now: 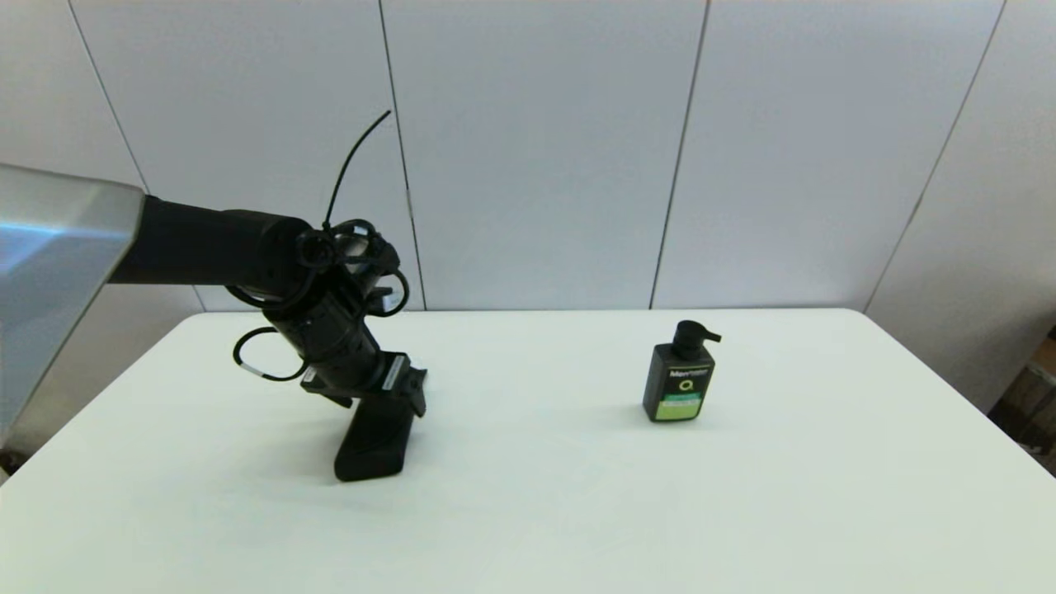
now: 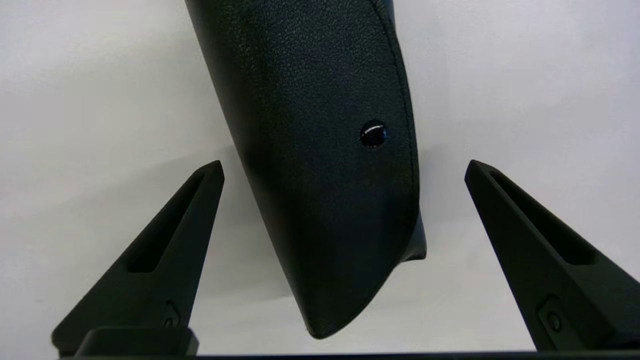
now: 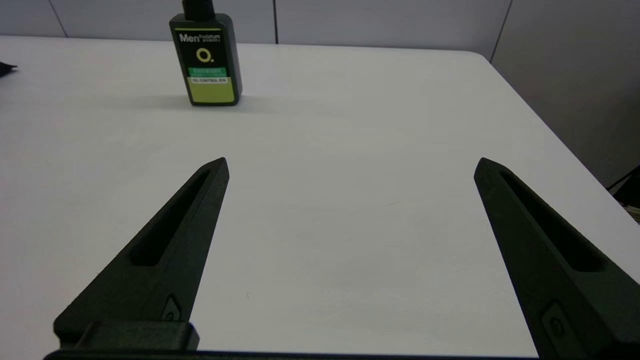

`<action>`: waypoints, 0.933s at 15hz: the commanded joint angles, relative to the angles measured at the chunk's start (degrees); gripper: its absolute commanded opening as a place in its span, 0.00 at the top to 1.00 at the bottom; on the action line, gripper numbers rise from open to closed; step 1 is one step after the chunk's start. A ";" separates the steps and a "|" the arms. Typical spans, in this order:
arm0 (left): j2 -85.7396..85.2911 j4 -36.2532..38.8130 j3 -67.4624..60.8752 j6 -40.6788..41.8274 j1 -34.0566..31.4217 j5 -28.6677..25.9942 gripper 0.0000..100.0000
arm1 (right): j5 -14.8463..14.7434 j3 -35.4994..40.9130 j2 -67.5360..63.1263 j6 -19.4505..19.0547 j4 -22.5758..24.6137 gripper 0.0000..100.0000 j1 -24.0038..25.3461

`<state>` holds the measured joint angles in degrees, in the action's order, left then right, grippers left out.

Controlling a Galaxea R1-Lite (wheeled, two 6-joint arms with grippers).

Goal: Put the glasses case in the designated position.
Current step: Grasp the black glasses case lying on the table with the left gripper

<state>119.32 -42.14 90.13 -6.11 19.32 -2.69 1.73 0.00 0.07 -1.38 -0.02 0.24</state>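
Note:
The glasses case (image 1: 373,444) is a long matte-black textured case lying flat on the white table, left of centre. My left gripper (image 1: 394,403) hovers over its far end. In the left wrist view the glasses case (image 2: 320,165) fills the middle, with a small snap stud on it. There the left gripper (image 2: 345,167) is open, one finger on each side of the case and neither touching it. My right gripper (image 3: 352,165) is open over bare table, holds nothing, and is out of the head view.
A black pump bottle (image 1: 678,384) with a green label stands upright right of centre; it appears as the bottle (image 3: 207,60) beyond the right gripper. The white table (image 1: 577,511) ends at a grey panelled wall behind.

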 commanded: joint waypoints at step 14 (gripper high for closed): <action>1.88 -0.31 0.58 -0.48 0.01 -0.03 0.00 | 0.03 0.00 -0.07 -0.03 0.02 0.00 0.02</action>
<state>121.20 -42.19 90.69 -6.63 19.35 -2.72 1.73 0.00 0.07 -1.38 0.00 0.24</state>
